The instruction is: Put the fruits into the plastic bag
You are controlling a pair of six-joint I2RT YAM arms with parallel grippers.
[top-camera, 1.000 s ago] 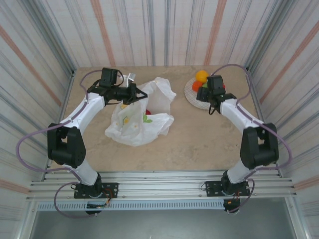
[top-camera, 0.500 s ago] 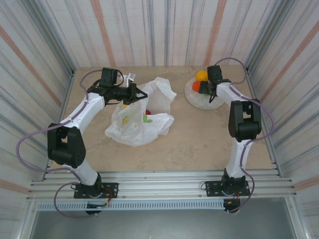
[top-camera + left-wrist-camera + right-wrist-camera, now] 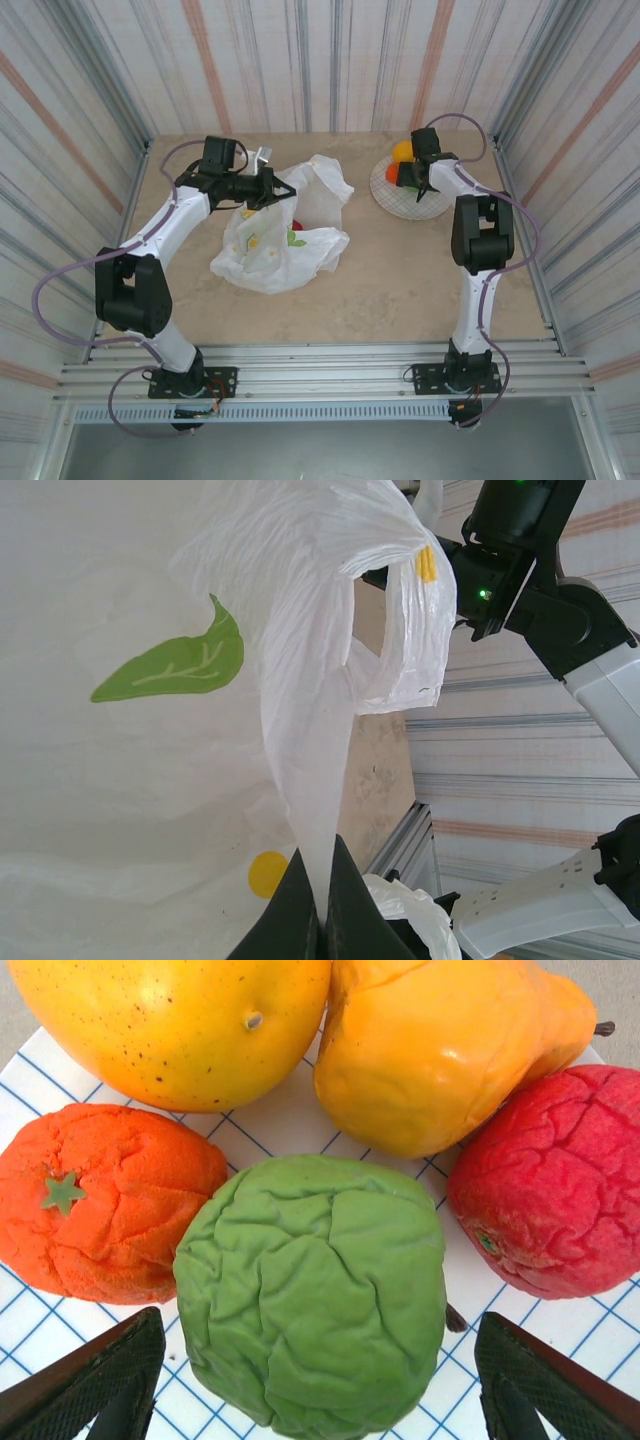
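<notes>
The plastic bag (image 3: pixel 285 245) lies crumpled at the table's centre-left, white with a green leaf print (image 3: pixel 180 665). My left gripper (image 3: pixel 268 188) (image 3: pixel 322 905) is shut on a pulled-up strip of the bag's rim. Something red (image 3: pixel 296 224) shows inside the bag's mouth. On the checked plate (image 3: pixel 405 203) lie the fruits: a green one (image 3: pixel 315 1300), an orange one (image 3: pixel 105 1215), a red one (image 3: pixel 555 1180), a yellow round one (image 3: pixel 175 1025) and a yellow pear (image 3: pixel 450 1045). My right gripper (image 3: pixel 413 176) (image 3: pixel 318 1390) hangs open over the plate. Its fingers (image 3: pixel 100 1380) flank the green fruit without touching it.
Striped walls close the table (image 3: pixel 400 290) in on three sides. The plate sits near the back right corner. A metal rail (image 3: pixel 320 375) runs along the near edge by the arm bases.
The right arm has reached further back and lowered its wrist over the plate, and its jaws have narrowed a little. The left gripper and bag have not moved.
</notes>
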